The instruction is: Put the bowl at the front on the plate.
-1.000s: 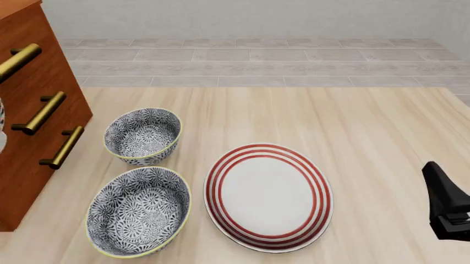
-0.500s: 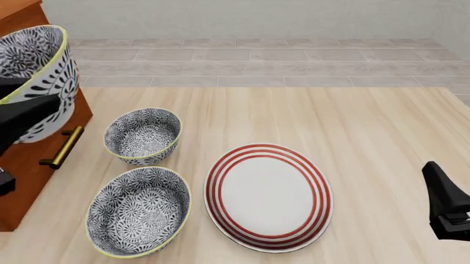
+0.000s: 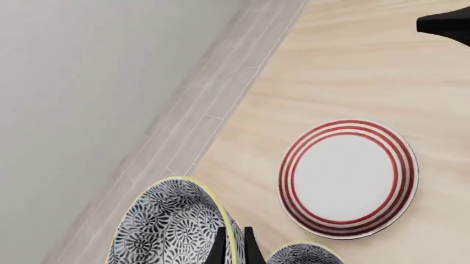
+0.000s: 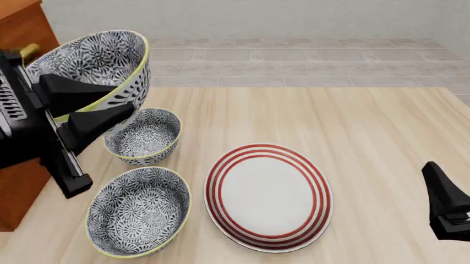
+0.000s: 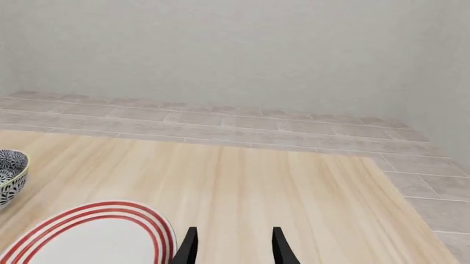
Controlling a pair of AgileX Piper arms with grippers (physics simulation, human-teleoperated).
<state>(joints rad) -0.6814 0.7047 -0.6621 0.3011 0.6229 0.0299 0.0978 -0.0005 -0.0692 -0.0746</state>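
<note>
Wood table (image 4: 382, 126): left hand (image 4: 121, 99) apparently pinches raised bowl (image 4: 96, 60).

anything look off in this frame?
One thing: the left gripper holds a third bowl by its rim, tilted, above the table. The front bowl sits untouched beside the plate, which is bare. Nothing spilled or damaged.

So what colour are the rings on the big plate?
Red: three rings around the rim of the white plate, clearest in the front view.
</note>
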